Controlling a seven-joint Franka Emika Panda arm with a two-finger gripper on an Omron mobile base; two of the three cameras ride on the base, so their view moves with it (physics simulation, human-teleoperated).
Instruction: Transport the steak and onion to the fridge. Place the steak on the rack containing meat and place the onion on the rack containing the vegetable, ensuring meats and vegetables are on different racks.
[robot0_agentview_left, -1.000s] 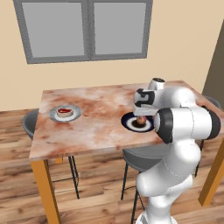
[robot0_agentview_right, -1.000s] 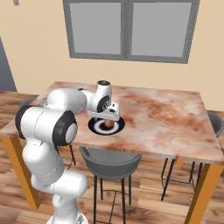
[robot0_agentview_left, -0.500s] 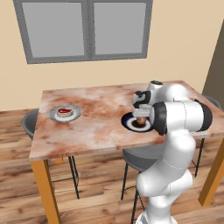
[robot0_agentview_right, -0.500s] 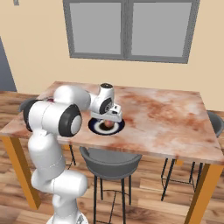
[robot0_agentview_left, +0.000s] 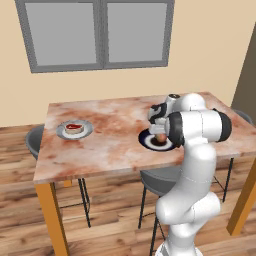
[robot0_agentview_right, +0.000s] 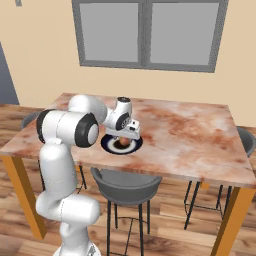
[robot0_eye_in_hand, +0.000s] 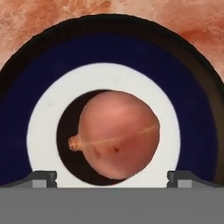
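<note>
While the steak (robot0_agentview_left: 73, 127) waits on its grey plate (robot0_agentview_left: 86, 131) at the left of the left base view, the step in hand looks like the pickup of the onion (robot0_eye_in_hand: 117, 140). It sits mid-frame in the hand view, in the middle of a dark-rimmed plate (robot0_eye_in_hand: 26, 87). The gripper (robot0_eye_in_hand: 112, 178) is open, its tips low in that frame to either side of the onion and not touching it. The next move seems to call for a short descent so the fingers straddle the ball at its widest, then a close; being round and smooth, it could slip if caught high. Against half a second ago, the hand (robot0_agentview_right: 121, 122) sits a little lower over the plate, and the elbow has swung. The fridge is not seen.
</note>
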